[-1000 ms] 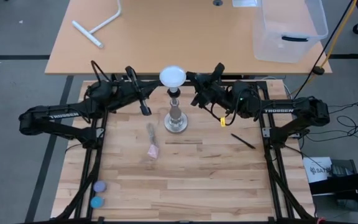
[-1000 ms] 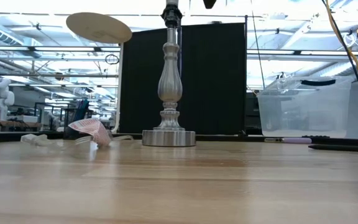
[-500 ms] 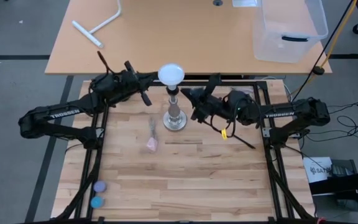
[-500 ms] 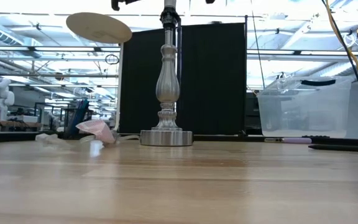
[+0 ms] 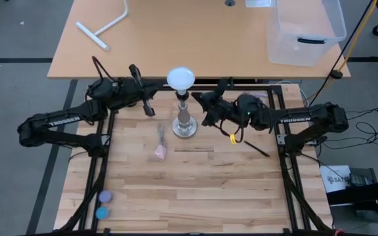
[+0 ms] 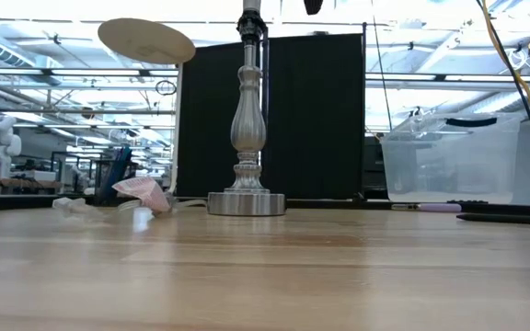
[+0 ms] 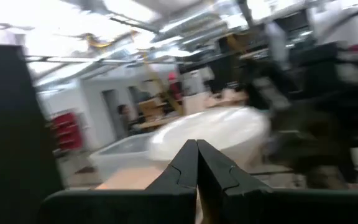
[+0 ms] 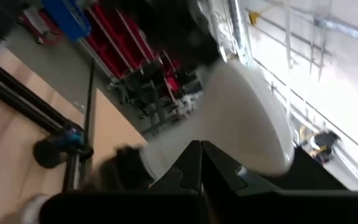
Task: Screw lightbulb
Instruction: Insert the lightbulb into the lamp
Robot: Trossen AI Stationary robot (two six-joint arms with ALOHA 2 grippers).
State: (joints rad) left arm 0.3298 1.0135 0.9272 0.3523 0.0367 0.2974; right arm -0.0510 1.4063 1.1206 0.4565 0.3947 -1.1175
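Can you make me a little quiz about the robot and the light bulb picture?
1. True or false: the lightbulb sits on top of the metal post.
2. Are the left gripper and right gripper open or shut?
3. What lies on the wooden table nearest the post's base: A) pink crumpled wrapper, B) clear bin, C) white handle?

Key: 1 true; 2 shut, both empty; 3 A.

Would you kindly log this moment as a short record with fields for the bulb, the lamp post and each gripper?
lightbulb: sitting on top of the lamp post, held by neither gripper
lamp post: upright on the wooden table
left gripper: shut, empty, left of the post
right gripper: shut, empty, right of the post
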